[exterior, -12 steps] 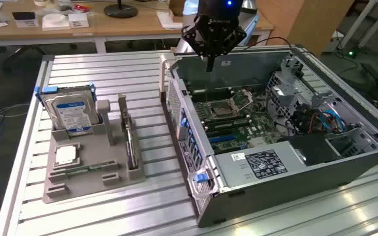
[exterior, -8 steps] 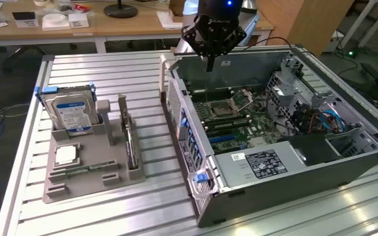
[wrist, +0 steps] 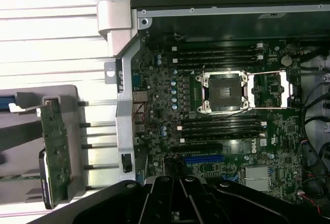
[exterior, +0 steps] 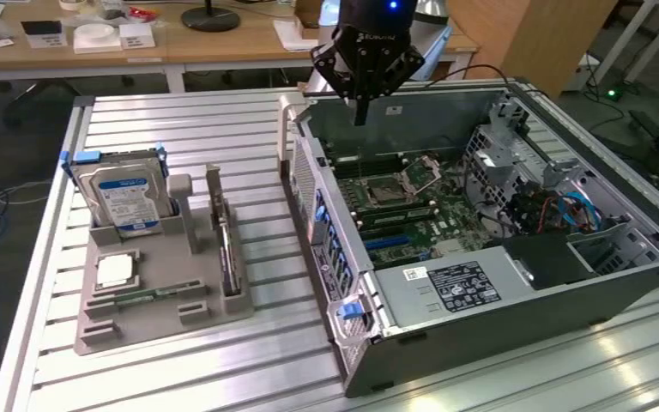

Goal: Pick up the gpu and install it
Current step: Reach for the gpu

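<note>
The gpu (exterior: 227, 254), a thin card, stands on edge in a slot on the side of the grey parts holder (exterior: 158, 324) nearest the case. In the wrist view the gpu (wrist: 53, 146) shows its green circuit board with a dark side. My gripper (exterior: 360, 113) hangs over the inside of the open computer case (exterior: 513, 296), fingers together and nothing between them, well apart from the gpu. The wrist view has the gripper (wrist: 180, 181) above the motherboard (wrist: 227, 121), close to a blue expansion slot (wrist: 203, 158).
A silver hard drive (exterior: 123, 193) with a blue-white label stands at the holder's back. A processor (exterior: 116, 270) and a narrow green memory stick (exterior: 147, 296) lie in front of it. Everything rests on a slatted aluminium table (exterior: 192, 129). Cables (exterior: 559, 210) crowd the case's right side.
</note>
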Tool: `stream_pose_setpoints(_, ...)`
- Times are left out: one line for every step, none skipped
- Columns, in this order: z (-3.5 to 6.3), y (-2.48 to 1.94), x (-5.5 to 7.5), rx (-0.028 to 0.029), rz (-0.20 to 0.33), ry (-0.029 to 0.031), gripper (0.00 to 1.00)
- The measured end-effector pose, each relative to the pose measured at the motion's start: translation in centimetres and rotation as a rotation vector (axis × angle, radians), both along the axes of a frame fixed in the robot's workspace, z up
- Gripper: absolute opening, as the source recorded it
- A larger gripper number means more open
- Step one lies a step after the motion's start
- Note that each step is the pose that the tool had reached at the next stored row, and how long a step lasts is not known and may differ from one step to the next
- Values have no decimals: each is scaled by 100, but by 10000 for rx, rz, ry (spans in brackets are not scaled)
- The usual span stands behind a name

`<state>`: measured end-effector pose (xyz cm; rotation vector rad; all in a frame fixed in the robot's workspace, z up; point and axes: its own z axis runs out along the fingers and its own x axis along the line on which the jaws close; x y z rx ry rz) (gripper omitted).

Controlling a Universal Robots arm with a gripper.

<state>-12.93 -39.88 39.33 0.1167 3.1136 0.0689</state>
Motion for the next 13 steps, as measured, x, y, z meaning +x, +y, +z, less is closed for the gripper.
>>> stream_pose_setpoints(0, 0, -12, 0, 0, 0, 11)
stream_pose_setpoints(0, 0, -24, 0, 0, 0, 11)
stream_pose_setpoints(0, 0, -36, -1, 0, 1, 11)
stream_pose_setpoints(0, 0, -50, -1, 1, 0, 11)
stream_pose_setpoints(0, 0, -65, 0, 1, 1, 11)
stream_pose_setpoints(0, 0, -82, 0, 1, 1, 11)
stream_pose_setpoints(0, 0, -102, 0, 1, 0, 11)
stream_pose_setpoints(0, 0, -125, 0, 0, 0, 11)
stream_pose_setpoints(0, 0, -146, 0, 0, 0, 11)
stream_pose_setpoints(0, 0, -167, 1, 0, -1, 11)
stream_pose_setpoints(0, 0, -188, 0, 0, 0, 11)
stream_pose_setpoints(0, 0, -209, 0, 0, 1, 11)
stream_pose_setpoints(0, 0, -231, 0, 1, 0, 11)
